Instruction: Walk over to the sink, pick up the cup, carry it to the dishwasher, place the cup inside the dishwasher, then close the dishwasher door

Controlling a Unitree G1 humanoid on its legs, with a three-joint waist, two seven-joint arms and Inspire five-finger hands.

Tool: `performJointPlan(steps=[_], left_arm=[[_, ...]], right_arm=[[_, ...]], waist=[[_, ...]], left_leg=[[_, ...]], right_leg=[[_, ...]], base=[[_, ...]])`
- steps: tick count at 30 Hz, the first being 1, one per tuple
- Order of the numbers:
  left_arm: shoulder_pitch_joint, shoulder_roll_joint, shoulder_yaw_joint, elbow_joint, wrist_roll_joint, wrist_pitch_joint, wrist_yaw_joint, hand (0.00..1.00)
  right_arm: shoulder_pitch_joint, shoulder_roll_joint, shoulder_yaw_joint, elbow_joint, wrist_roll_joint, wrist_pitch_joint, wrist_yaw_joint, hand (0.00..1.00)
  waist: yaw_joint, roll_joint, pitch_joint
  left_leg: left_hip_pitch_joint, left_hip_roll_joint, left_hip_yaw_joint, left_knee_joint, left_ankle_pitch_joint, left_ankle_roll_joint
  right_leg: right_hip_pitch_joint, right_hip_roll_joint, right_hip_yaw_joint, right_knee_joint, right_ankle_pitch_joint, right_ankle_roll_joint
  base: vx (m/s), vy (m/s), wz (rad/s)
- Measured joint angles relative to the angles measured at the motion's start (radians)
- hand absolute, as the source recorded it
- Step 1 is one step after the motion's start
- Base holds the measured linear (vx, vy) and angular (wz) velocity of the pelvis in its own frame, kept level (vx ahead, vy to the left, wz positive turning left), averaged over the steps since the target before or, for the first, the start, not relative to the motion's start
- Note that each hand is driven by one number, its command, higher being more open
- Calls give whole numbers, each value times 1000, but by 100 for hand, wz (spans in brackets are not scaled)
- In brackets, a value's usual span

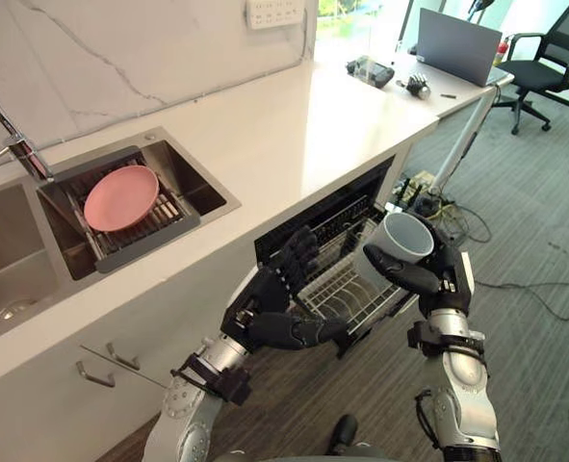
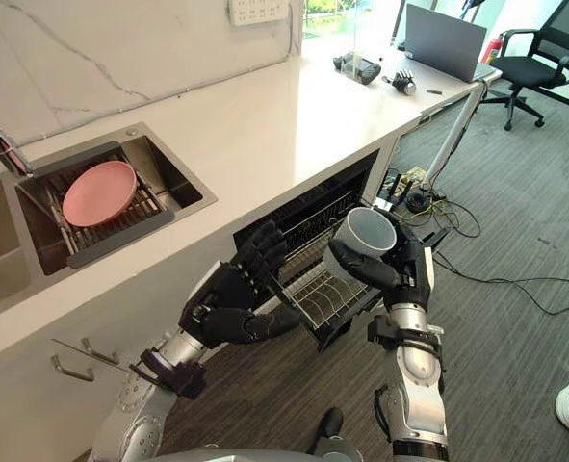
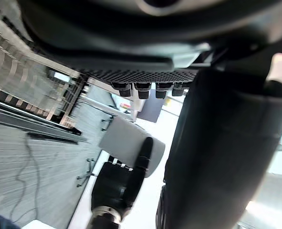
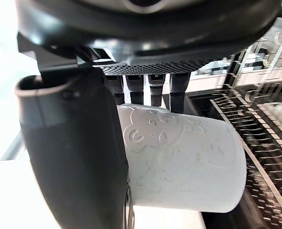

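Right hand (image 1: 445, 276): fingers and thumb are curled round a pale grey plastic cup (image 1: 400, 244) and grip it (mouth upward, a little tilted).
Cup place: in the air over the pulled-out white wire rack (image 1: 347, 292) of the dishwasher (image 1: 334, 207).
Left hand (image 1: 276, 300): fingers straight and spread, holding nothing, beside the rack's edge; whether it touches the wire I cannot tell.
Dishwasher: open, under the white stone counter (image 1: 294, 125).
Steel sink (image 1: 199, 188): well apart, with a round pink plate (image 1: 120, 197) lying on a dark drain rack (image 1: 154, 236).

Office kitchenette: sink (image 1: 183, 168), laptop (image 1: 457, 45).
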Motion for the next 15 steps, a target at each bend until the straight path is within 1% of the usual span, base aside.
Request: performJointPlan(steps=[1, 3, 4, 7, 9, 11, 13, 15], left_arm=[[16, 7, -1, 31, 20, 33, 6, 100], [27, 13, -2, 73, 38, 58, 10, 100], [33, 16, -2, 117, 58, 70, 11, 100], [60, 27, 4, 222, 106, 79, 12, 100], [71, 35, 7, 284, 130, 81, 12, 100], [70, 39, 10, 362, 143, 81, 13, 100], [72, 44, 12, 447, 166, 73, 26, 100], [74, 45, 23, 492, 168, 69, 37, 100]], right_arm=[[-8, -18, 0, 18, -26, 19, 7, 0], [-17, -44, 0, 42, -33, 32, 15, 0], [-27, -68, 0, 61, -54, 50, 19, 0], [-75, -124, -1, 122, -73, 91, 39, 0], [-105, -153, -2, 159, -107, 107, 49, 0], [-133, -183, -2, 217, -136, 114, 53, 0], [-174, -226, -2, 307, -179, 130, 53, 0], [-206, -249, -1, 366, -188, 145, 52, 0]], waist=[[3, 0, 0], [4, -1, 0], [4, -1, 1], [10, -2, 1], [14, -2, 1], [25, -4, 2], [43, -7, 3], [51, -7, 3]], left_leg=[[-3, 0, -5, 2, 0, 0], [-10, 0, -18, 8, 0, 0], [-12, 0, -31, 11, 0, 0], [-18, -3, -46, 16, 1, 2], [-27, -5, -61, 22, 3, 5], [-32, -7, -79, 25, 6, 8], [-48, -16, -103, 25, 15, 13], [-61, -23, -121, 26, 22, 17]], right_leg=[[1, -1, -4, 0, 0, 0], [4, -2, -16, 0, -1, 1], [12, -4, -28, 0, -1, 2], [20, -8, -44, 0, -3, 4], [21, -12, -58, 0, -2, 4], [28, -16, -74, 0, -2, 4], [29, -25, -98, 0, -2, 5], [27, -32, -115, 0, 0, 7]], base=[[0, 0, 9], [-4, 6, 20], [-8, 13, 25], [-22, 24, 19], [-29, 31, 21], [-18, 25, 27], [-24, 29, 33], [-33, 37, 34]])
